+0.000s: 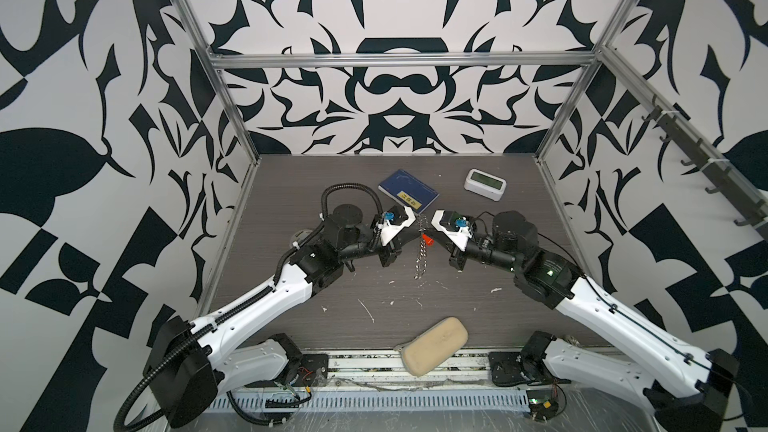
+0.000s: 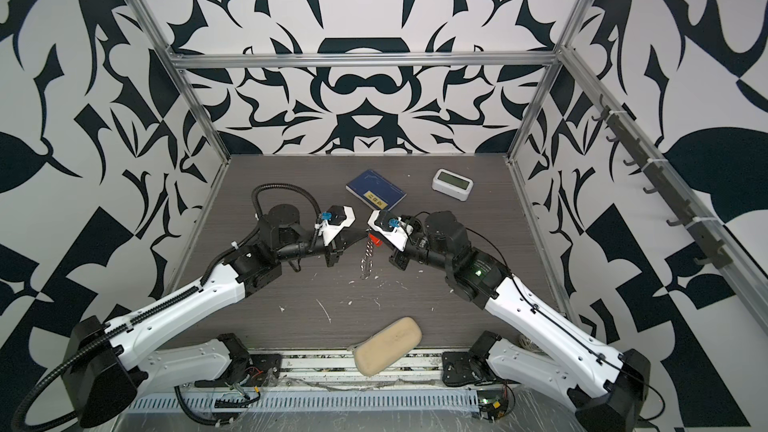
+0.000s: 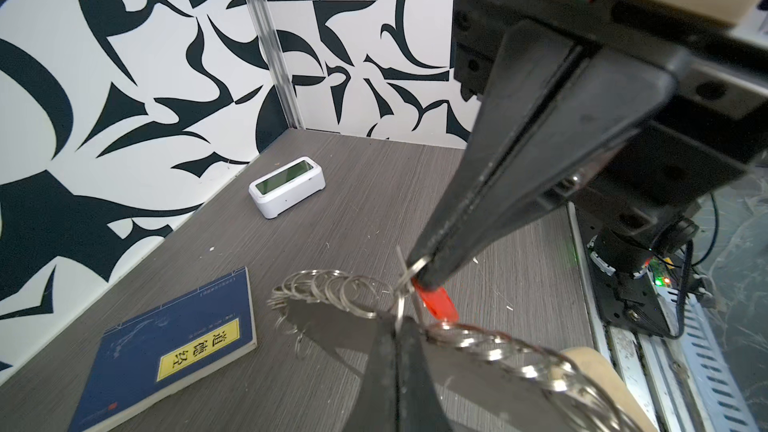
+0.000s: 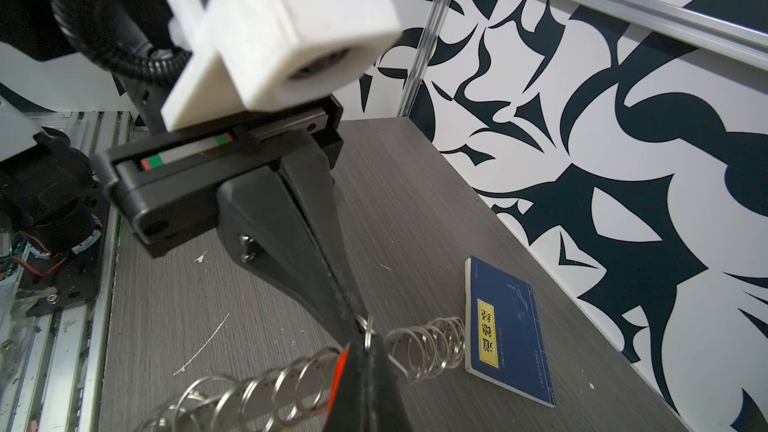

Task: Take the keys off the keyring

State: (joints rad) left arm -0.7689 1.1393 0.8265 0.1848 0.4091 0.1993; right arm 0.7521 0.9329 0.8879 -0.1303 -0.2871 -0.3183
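Left gripper (image 4: 348, 314) and right gripper (image 4: 368, 353) are pinched tight, meeting tip to tip at the keyring (image 4: 428, 344), its little rings fanning out either side. Red tag (image 4: 340, 367) peeking beside the right gripper, blue book (image 4: 509, 326) just beyond.

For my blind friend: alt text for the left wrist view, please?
The left gripper and right gripper, both shut, pinch a keyring of silver rings beside a red tag, above a grey table with a blue book and white clock.

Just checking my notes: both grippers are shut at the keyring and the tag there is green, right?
No. The tag is red-orange, not green, as the left wrist view shows. The left gripper and right gripper are indeed shut at the keyring.
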